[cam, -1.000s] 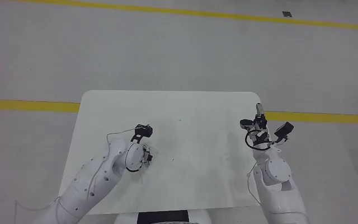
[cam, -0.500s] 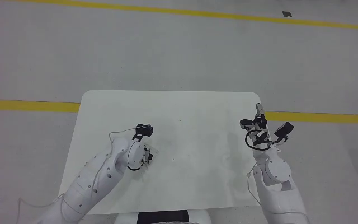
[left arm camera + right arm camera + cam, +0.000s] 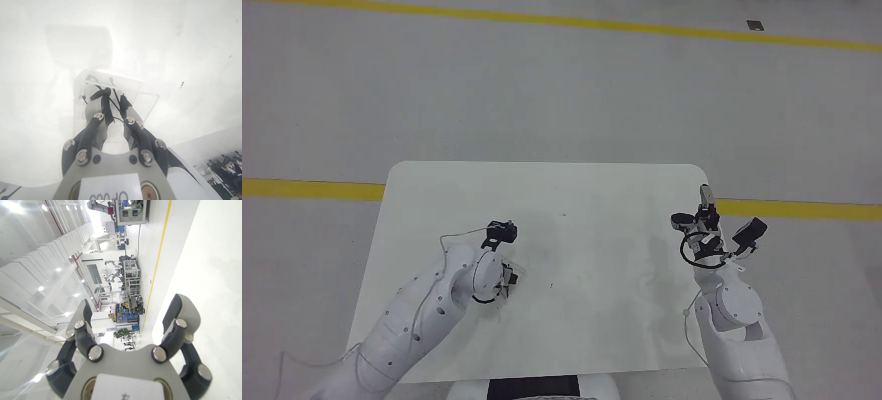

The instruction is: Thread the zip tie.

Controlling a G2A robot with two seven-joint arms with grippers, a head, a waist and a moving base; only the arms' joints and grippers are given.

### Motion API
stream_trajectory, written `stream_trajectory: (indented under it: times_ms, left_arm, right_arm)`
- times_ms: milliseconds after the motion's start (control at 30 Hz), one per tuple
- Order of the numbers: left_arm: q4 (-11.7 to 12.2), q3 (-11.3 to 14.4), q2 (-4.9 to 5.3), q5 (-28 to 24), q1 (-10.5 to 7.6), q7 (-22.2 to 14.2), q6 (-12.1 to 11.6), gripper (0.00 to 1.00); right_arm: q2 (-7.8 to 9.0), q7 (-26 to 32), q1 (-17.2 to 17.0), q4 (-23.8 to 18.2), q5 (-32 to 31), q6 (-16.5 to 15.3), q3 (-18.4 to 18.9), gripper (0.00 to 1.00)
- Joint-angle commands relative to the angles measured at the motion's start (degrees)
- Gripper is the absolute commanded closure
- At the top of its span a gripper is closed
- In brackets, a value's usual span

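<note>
On the left part of the bench (image 3: 622,200), we see the left pincer (image 3: 114,97) dipped into a clear box (image 3: 149,98). A black zip tie (image 3: 114,92) lies right at it, but we cannot tell whether it pinches it. At the bench's right edge, the right pincer (image 3: 130,311) is spread wide and empty.

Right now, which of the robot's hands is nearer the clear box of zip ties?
Left. The left hand is down inside the clear box, among the zip ties. The right hand is far off at the table's right edge, pointing away from the box.
</note>
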Motion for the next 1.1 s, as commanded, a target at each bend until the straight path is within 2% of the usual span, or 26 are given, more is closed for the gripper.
stream_trajectory:
  times_ms: [0,167,267,467,567,1067]
  left_arm:
    - [0.3,0.1,-0.1,0.0,-0.12,0.0,0.0,0.85]
    - [0.9,0.2,-0.35,0.2,-0.34,-0.1,0.0,0.88]
    - [1.1,0.2,-0.46,0.3,-0.4,-0.2,0.0,0.96]
    - [0.7,-0.1,-0.55,0.6,-0.17,-0.4,0.0,0.97]
    - [0.3,-0.3,-0.53,0.8,0.08,-0.5,0.0,1.0]
    - [-3.3,-1.8,-0.16,2.0,1.93,-1.3,0.0,1.0]
  right_arm:
    - [0.0,0.0,0.0,0.0,0.0,0.0,0.0,0.0]
    - [0.0,0.0,0.0,0.0,0.0,0.0,0.0,0.0]
    - [0.0,0.0,0.0,0.0,0.0,0.0,0.0,0.0]
    - [0.0,0.0,0.0,0.0,0.0,0.0,0.0,0.0]
    - [0.0,0.0,0.0,0.0,0.0,0.0,0.0,0.0]
    - [0.0,0.0,0.0,0.0,0.0,0.0,0.0,0.0]
